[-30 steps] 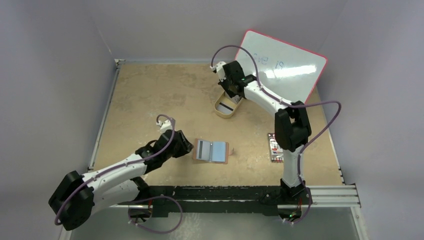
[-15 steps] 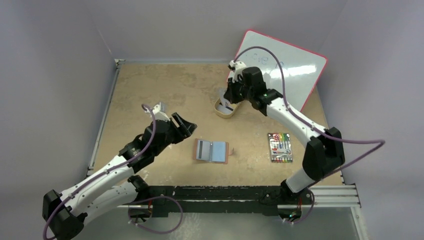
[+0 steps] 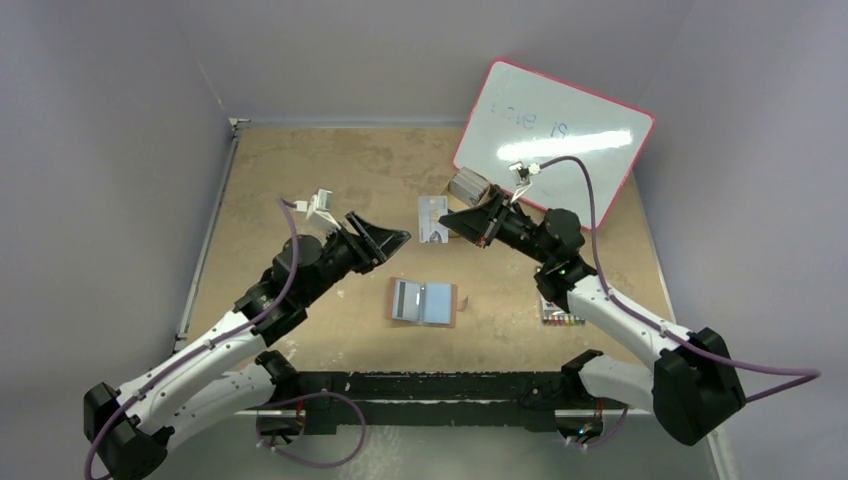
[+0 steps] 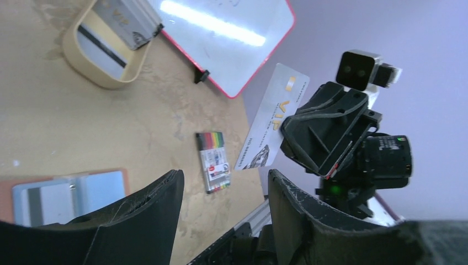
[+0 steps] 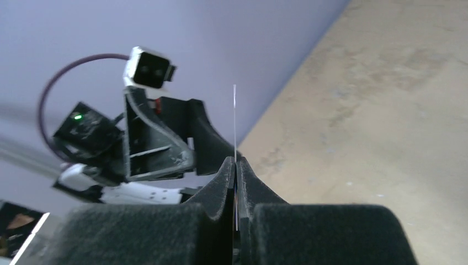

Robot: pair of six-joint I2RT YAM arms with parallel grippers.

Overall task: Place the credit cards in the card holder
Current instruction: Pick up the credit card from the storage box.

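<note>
The left end effector (image 3: 383,233) hangs above the worktop (image 3: 300,170) with its fingers spread wide and nothing between them, its mouth turned toward the card the other arm carries. Below and a little right of it, the card holder (image 3: 453,305) lies open and flat near the front edge. It shows a grey-striped panel on its left half and a light-blue one on its right. From this height I cannot say for sure whether those are cards already seated or the slot faces themselves.

Just right of the spread fingers, the credit card (image 3: 433,218) is held in the air, above the holder and further back. The right end effector (image 3: 455,224) pinches it by the middle of one long side. The right wrist view shows that arm's fingers pressed together on it and the card edge-on, as a thin line rising from between them. In the left wrist view the same card (image 4: 274,121) shows its printed face and most of it sticks out free of the grip.

This looks like either a mid-air handover or a carry down to the holder. For a handover, the left fingers should close on the free side, well clear of the right fingertips, and grip firmly before the right lets go. For an insertion, the card should come in low and nearly parallel to the slot, leading with a short edge, while the left arm steadies the holder so it does not slide.

The tan tray (image 4: 77,52) holds more cards. The marker pack (image 3: 560,316) lies further right, partly hidden by the right arm.
</note>
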